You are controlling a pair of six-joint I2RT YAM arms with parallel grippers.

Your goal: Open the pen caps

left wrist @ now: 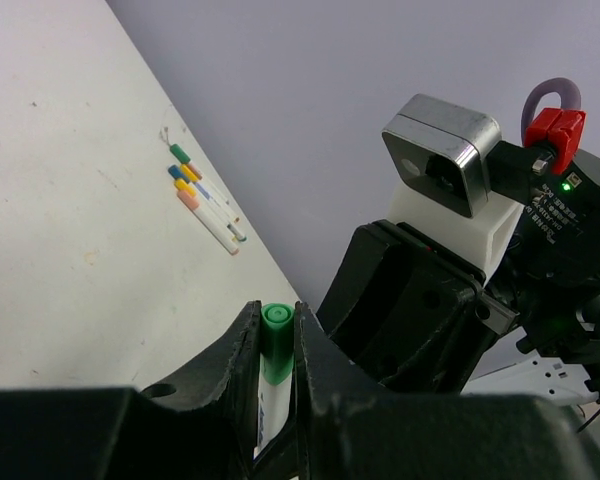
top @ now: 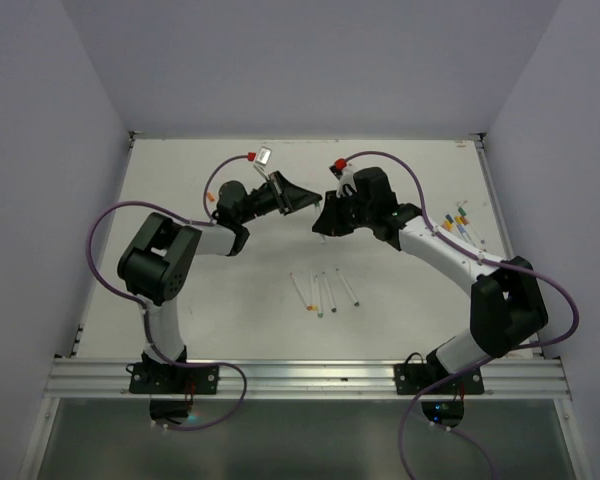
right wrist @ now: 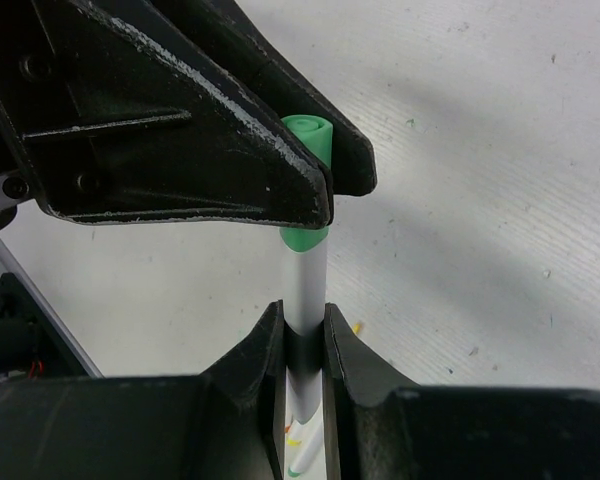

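Observation:
Both grippers hold one white pen above the table's middle. My left gripper [left wrist: 276,312] is shut on its green cap [left wrist: 274,340], which pokes out between the fingertips. My right gripper [right wrist: 304,310] is shut on the white barrel [right wrist: 305,280]. In the right wrist view the green cap [right wrist: 308,133] sits on the barrel inside the left gripper's black fingers [right wrist: 190,150]. In the top view the left gripper [top: 302,200] and right gripper [top: 325,221] meet tip to tip. Several pens [top: 321,292] lie on the table below them. More capped pens [top: 460,224] lie at the right and show in the left wrist view [left wrist: 205,200].
The white table [top: 180,180] is walled at the back and sides. The right arm's wrist camera [left wrist: 442,152] is close in front of the left gripper. Purple cables [top: 110,215] loop from both arms. A metal rail [top: 310,378] runs along the near edge.

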